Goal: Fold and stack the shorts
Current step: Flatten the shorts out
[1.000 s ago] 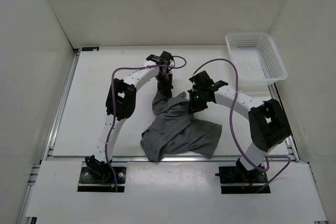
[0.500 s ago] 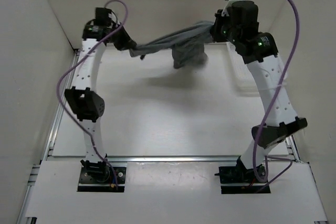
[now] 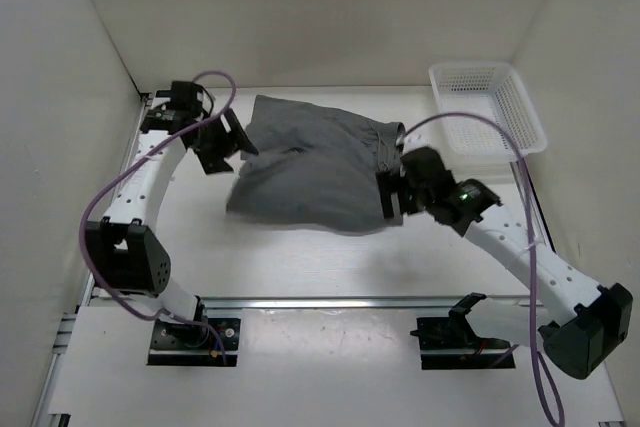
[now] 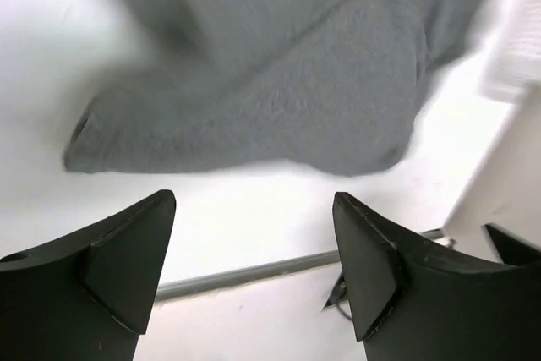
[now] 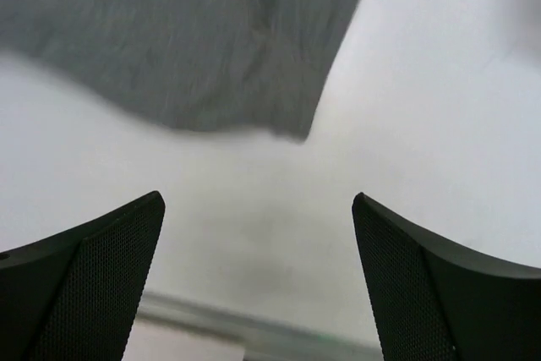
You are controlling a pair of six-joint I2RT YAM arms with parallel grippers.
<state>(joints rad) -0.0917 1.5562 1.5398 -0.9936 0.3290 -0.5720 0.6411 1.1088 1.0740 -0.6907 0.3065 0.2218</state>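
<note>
The grey shorts (image 3: 310, 162) are spread wide across the middle of the table, waistband towards the right; their near edge is blurred. My left gripper (image 3: 222, 144) sits just off the cloth's left edge, and my right gripper (image 3: 390, 192) just off its right edge by the waistband. In the left wrist view the left gripper (image 4: 254, 200) is open, nothing between its fingers, and the shorts (image 4: 279, 82) lie beyond the tips. The right gripper (image 5: 258, 199) is open as well, with the shorts (image 5: 186, 40) ahead of it and apart from it.
A white mesh basket (image 3: 488, 112) stands at the back right corner, close to the right arm's cable. White walls close in the left, back and right sides. A metal rail (image 3: 330, 300) runs along the table's near edge.
Both grippers held the shorts high and stretched between them; now both have come down, opened and let go, and the shorts are spread over the table.
</note>
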